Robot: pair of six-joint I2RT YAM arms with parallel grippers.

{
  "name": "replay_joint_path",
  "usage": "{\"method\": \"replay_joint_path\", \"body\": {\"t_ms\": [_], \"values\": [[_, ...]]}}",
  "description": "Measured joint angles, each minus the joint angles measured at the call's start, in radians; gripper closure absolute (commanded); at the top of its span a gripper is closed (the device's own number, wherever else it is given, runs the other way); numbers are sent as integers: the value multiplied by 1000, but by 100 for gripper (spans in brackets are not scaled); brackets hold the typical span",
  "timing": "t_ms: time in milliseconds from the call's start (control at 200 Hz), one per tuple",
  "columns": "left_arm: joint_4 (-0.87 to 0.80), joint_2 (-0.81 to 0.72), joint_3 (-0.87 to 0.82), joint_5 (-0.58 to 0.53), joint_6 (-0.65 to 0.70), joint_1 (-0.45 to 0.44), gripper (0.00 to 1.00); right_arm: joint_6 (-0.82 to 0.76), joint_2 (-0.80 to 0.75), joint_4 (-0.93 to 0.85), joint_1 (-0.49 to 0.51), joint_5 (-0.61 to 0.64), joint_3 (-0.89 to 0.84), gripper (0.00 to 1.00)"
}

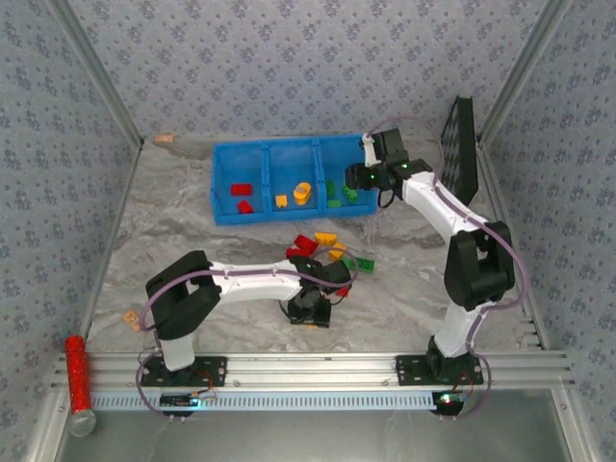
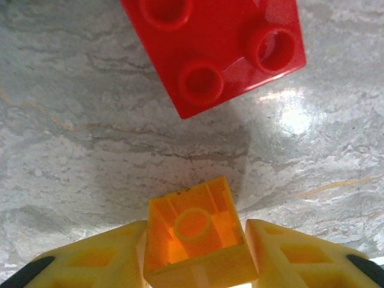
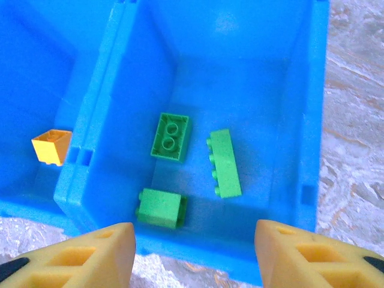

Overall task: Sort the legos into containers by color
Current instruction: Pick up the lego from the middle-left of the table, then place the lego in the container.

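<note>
Left claw (image 1: pixel 311 310) first, from the overhead camera: it points down at the marble table (image 1: pixel 192 231) on the near side of the blue tray (image 1: pixel 279 218). A loose pile of bricks (image 1: pixel 325 238) in red, yellow-orange and green lies between it and the tray. From up here I can't tell how its jaws stand. The right claw (image 1: pixel 370 150) hangs over the tray's right-hand bin, with the black perforated panel (image 1: pixel 460 144) just to the tray's right. Inside the tray, two red bricks (image 1: pixel 241 190) sit in the left bin, two orange ones (image 1: pixel 302 192) in the middle and green bricks (image 1: pixel 349 194) in the right. Over to the left wrist camera: the left claw (image 2: pixel 195 231) is closing on an orange brick (image 2: pixel 192 246). Its hollow underside faces the lens and a yellow finger (image 2: pixel 96 261) is closing in on each side. A red brick (image 2: pixel 222 48) lies studs-up on the table (image 2: pixel 72 120) just beyond, apart from the orange one. Right wrist camera now: the right claw (image 3: pixel 193 231) is spread wide with nothing between its fingers (image 3: pixel 90 255), poised above the near wall of the tray's (image 3: pixel 240 78) right bin. Three green bricks (image 3: pixel 170 137) rest on that bin's floor, one hollow underside up, one long piece on its side, one nearest the near wall. Across the divider, a small orange brick (image 3: pixel 51 146) sits in the middle bin.
</note>
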Motion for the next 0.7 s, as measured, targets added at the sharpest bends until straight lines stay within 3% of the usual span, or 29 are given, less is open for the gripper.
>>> {"method": "replay_joint_path", "body": {"t_ms": [225, 400, 700], "values": [[-3, -5, -2, 16, 6, 18, 67, 28, -112, -39, -30, 0, -120, 31], [-48, -19, 22, -5, 53, 93, 68, 54, -224, -68, -32, -12, -247, 27], [-156, -23, 410, -54, 283, 349, 70, 13, -337, -68, -33, -110, -457, 19]]}}
